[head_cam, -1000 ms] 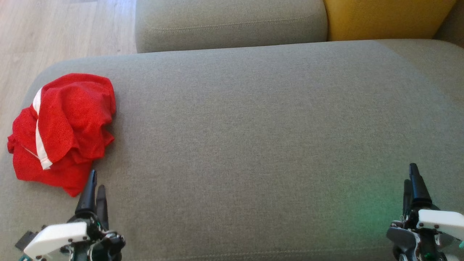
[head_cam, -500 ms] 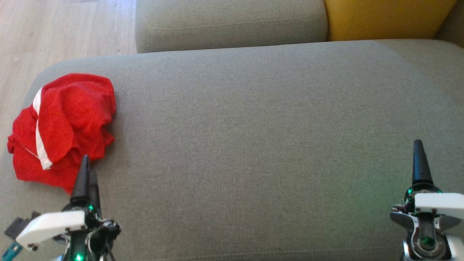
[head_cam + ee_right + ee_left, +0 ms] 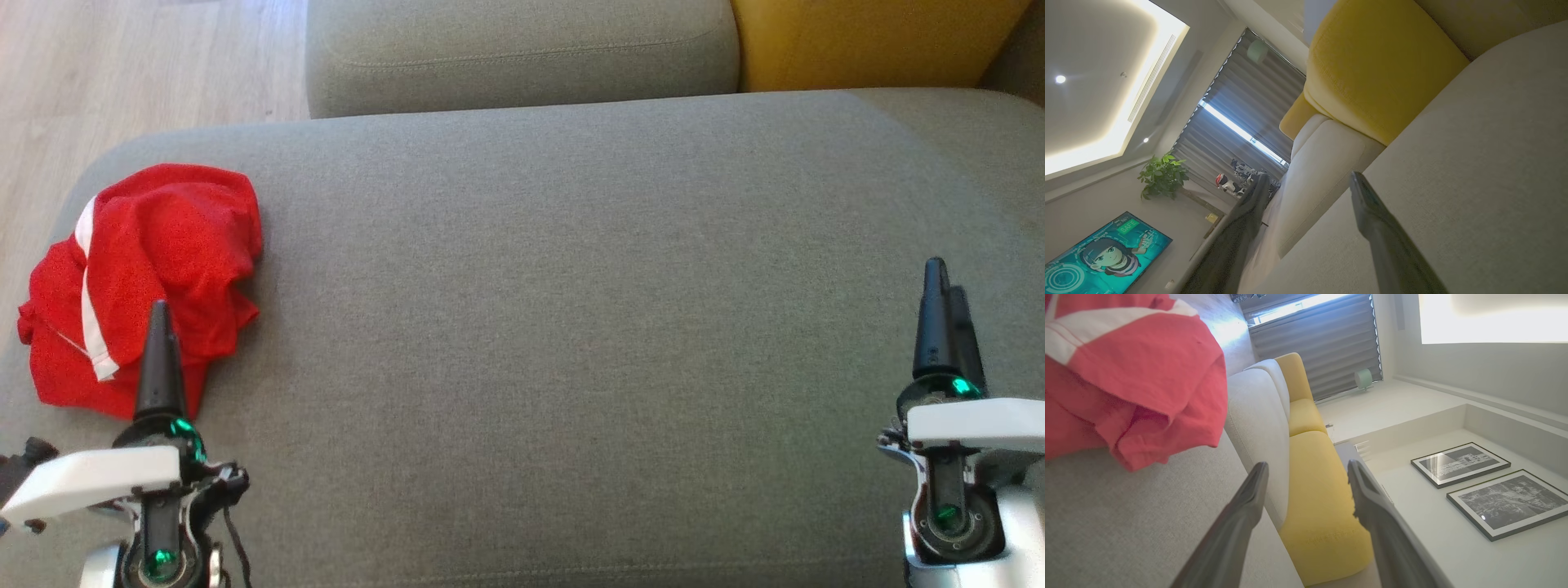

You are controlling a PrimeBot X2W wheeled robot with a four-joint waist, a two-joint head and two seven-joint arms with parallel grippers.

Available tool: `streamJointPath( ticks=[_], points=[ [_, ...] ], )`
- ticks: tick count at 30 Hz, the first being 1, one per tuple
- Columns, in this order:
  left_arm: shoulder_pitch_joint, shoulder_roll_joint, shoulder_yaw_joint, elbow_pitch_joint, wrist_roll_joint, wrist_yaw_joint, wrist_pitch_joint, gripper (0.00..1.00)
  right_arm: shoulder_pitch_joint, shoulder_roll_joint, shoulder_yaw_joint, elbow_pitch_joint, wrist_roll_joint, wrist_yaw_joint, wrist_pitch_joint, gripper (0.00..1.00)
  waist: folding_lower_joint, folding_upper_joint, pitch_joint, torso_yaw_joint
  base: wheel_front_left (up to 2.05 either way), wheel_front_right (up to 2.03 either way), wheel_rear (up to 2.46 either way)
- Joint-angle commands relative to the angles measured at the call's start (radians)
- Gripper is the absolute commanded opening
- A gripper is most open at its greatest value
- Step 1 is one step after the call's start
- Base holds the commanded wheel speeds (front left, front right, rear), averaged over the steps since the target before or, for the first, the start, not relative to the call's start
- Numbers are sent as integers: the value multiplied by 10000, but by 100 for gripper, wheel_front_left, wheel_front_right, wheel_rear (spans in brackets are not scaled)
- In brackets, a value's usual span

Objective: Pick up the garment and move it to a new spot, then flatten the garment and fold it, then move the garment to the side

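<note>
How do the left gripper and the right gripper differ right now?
The left gripper stands at the near edge of the crumpled red garment; the right gripper stands over the bare grey seat cushion, far from that garment. In the head view, the right gripper's fingers reach farther up the seat than the left gripper's. Both are open and hold nothing.

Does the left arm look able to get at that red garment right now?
Probably yes. The left tool is open, close to the near edge of the red garment, with nothing between them on the sofa seat. The cloth sits slightly to one side of its jaws, not yet between them.
</note>
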Motion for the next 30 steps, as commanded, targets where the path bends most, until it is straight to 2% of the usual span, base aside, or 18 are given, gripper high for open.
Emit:
streamJointPath(
  ticks=[1, 14, 30],
  points=[
    [-632, 145, 186, -463, 182, -57, -97, 100, -568, -57, 106, -472, -324, -3, -135, 100, -1, 0, -2, 1, 0, 0, 0],
    [-793, 159, -191, -1418, 2221, 15, -478, 100, -730, -66, 640, -1047, -3086, -4, -518, 100, -1, 0, 32, -29, 0, 0, 0],
    [-813, 176, -1683, -1632, 6568, 89, -948, 100, -681, -78, 1180, -1001, -6033, -5, -990, 100, -1, 0, 146, -113, 0, 0, 0]
  ],
)
